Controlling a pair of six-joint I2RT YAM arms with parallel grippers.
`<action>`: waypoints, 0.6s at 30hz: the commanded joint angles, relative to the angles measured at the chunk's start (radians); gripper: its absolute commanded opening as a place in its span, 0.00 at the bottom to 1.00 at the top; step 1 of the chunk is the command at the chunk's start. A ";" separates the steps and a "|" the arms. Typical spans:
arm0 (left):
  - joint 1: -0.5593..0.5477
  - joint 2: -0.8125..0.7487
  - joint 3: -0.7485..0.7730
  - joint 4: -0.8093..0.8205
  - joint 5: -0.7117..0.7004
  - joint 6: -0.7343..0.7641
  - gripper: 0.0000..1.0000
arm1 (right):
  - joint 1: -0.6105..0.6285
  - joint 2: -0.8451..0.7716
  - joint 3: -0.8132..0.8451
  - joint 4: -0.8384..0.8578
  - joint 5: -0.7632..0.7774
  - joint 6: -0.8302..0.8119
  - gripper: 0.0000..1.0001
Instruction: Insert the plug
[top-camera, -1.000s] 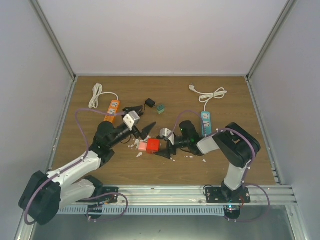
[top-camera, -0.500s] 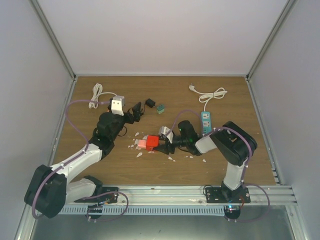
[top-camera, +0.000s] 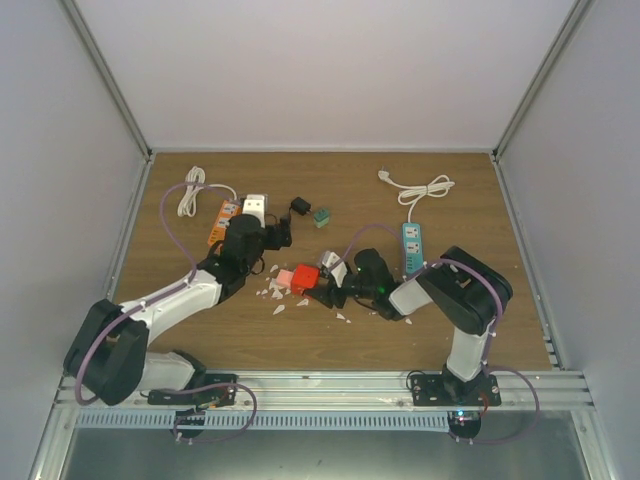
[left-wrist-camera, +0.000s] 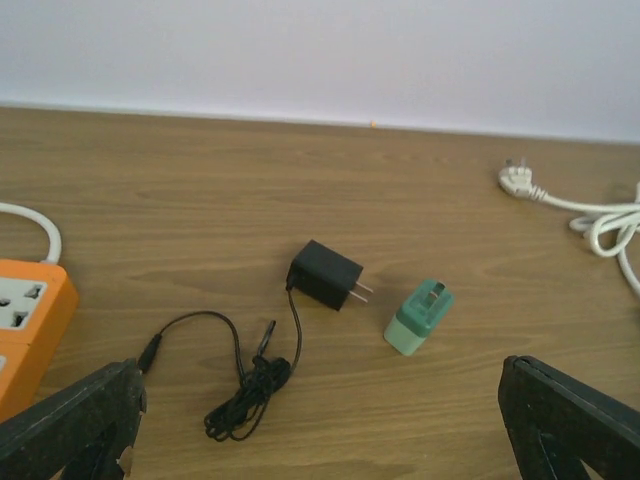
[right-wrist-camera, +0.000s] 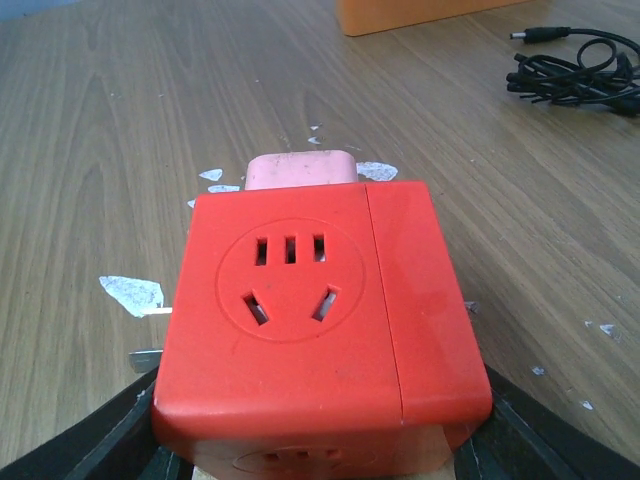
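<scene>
Between the fingers of the right pincer (right-wrist-camera: 318, 450) sits the red socket cube (right-wrist-camera: 300, 320), clamped on both sides, a pink plug (right-wrist-camera: 300, 170) against its far face. The left pincer (left-wrist-camera: 320, 430) gapes wide, holding nothing; just ahead of it lie a black adapter (left-wrist-camera: 325, 275) and a green plug (left-wrist-camera: 418, 318).

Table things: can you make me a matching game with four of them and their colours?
Things:
1. cube
2. charger
3. small plug
4. left strip

Colours:
a. green
b. orange
c. red
d. black

Pairs: 1-c, 2-d, 3-a, 4-b
</scene>
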 joint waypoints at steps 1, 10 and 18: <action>-0.038 0.073 0.097 -0.099 -0.066 0.006 0.99 | 0.007 -0.002 -0.012 0.005 0.084 0.032 0.49; -0.164 0.116 0.203 -0.303 -0.155 0.008 0.99 | -0.009 -0.198 -0.172 0.078 0.145 0.068 1.00; -0.169 0.123 0.209 -0.368 -0.113 0.046 0.99 | -0.146 -0.411 -0.289 0.082 0.173 0.255 1.00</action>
